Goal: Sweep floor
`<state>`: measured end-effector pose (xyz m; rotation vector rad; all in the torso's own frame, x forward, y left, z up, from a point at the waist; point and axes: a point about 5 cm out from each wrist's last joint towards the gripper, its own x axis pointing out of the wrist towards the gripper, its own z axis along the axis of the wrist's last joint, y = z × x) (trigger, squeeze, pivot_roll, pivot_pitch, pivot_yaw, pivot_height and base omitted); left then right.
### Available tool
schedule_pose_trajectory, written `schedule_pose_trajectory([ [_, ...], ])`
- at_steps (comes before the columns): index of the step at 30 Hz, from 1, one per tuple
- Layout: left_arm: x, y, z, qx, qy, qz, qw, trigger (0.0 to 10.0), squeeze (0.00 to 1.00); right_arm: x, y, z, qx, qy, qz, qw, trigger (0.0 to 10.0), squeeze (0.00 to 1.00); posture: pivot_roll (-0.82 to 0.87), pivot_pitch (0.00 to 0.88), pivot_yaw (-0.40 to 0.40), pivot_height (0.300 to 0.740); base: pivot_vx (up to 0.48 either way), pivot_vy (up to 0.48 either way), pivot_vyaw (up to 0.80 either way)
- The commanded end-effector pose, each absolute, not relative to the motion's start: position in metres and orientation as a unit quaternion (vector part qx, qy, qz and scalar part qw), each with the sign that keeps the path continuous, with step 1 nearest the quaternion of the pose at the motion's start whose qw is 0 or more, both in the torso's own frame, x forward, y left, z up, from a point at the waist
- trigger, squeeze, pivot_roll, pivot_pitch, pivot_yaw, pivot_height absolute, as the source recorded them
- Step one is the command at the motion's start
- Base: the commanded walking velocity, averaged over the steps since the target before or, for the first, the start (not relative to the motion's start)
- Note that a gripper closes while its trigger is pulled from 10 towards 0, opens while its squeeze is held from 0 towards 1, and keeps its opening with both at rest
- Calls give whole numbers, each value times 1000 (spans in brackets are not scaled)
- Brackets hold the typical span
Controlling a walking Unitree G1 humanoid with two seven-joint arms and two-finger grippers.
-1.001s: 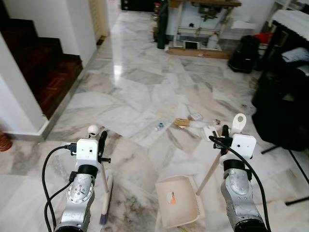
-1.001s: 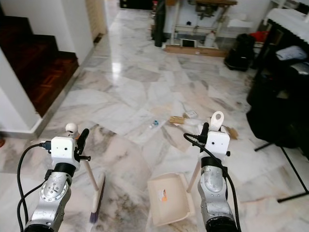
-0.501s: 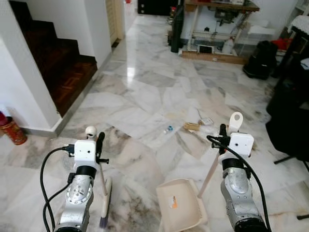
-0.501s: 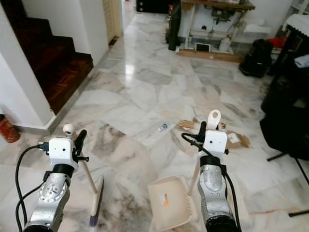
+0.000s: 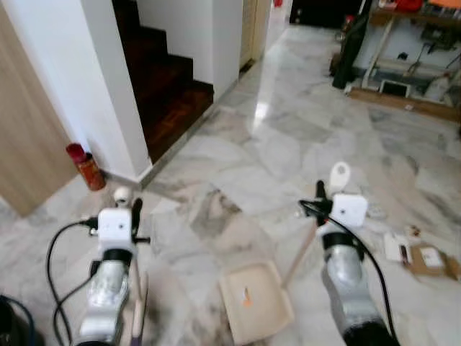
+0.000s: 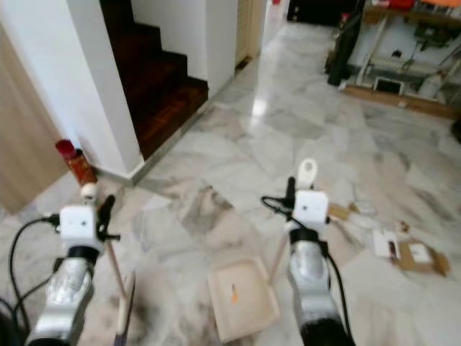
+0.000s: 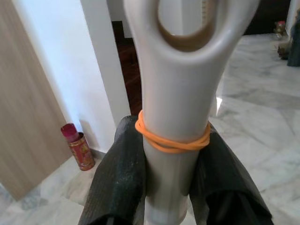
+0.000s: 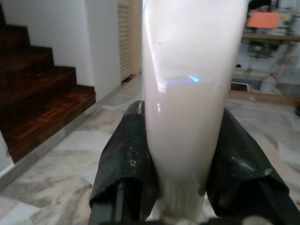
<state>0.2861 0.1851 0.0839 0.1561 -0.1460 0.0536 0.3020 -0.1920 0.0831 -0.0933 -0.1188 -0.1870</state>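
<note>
Here the left claw (image 7: 176, 183) is clamped on the cream plastic handle of a broom (image 7: 180, 108), its two black fingers (image 7: 117, 183) pressed against either side of the shaft just under an orange rubber band (image 7: 171, 143) wound round it. From the head views, that broom slants down from the left claw to the grey-veined white marble floor (image 5: 238, 155), its bristle end low beside the silver left arm (image 5: 101, 295).

The right claw (image 8: 180, 173) grips the pale handle of a cream plastic dustpan (image 5: 256, 301) in the same way, a black finger (image 8: 124, 164) on each side of the shaft. The dustpan lies flat on the marble between the two arms, nearer the right arm (image 5: 346, 281), with a small orange mark on its tray; its stick rises at a slant up to the right claw.

Off to the robot's right, scraps of cardboard and paper litter (image 5: 421, 257) lie scattered on the floor, well apart from the dustpan. To the left, a red canister (image 5: 86, 166) stands against a white wall (image 5: 79, 86) beside a light wooden panel (image 5: 25, 144), and dark wooden stairs (image 5: 169, 79) climb behind the wall.
</note>
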Motion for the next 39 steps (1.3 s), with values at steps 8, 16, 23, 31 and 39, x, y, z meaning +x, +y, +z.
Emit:
schedule_pose_trajectory([
  [8, 288, 191, 93, 79, -95, 35, 992, 10000, 0, 312, -180, 99, -45, -92, -69, 992, 10000, 0, 104, 0, -52, 740, 392, 0, 0],
  [16, 288, 190, 93, 79, -95, 34, 992, 10000, 0, 314, -177, 100, -42, -93, -58, 993, 10000, 0, 104, 0, -54, 740, 393, 0, 0],
  [23, 289, 189, 94, 80, -97, 33, 992, 10000, 0, 315, -174, 102, -36, -100, -51, 993, 10000, 0, 105, 0, -55, 740, 394, 0, 0],
  [31, 289, 190, 94, 80, -97, 35, 991, 10000, 0, 316, -172, 105, -36, -104, -48, 993, 10000, 0, 106, 0, -56, 740, 394, 0, 0],
  [39, 289, 191, 94, 81, -98, 41, 991, 10000, 0, 316, -171, 105, -31, -105, -46, 993, 10000, 0, 108, 0, -56, 740, 393, 0, 0],
])
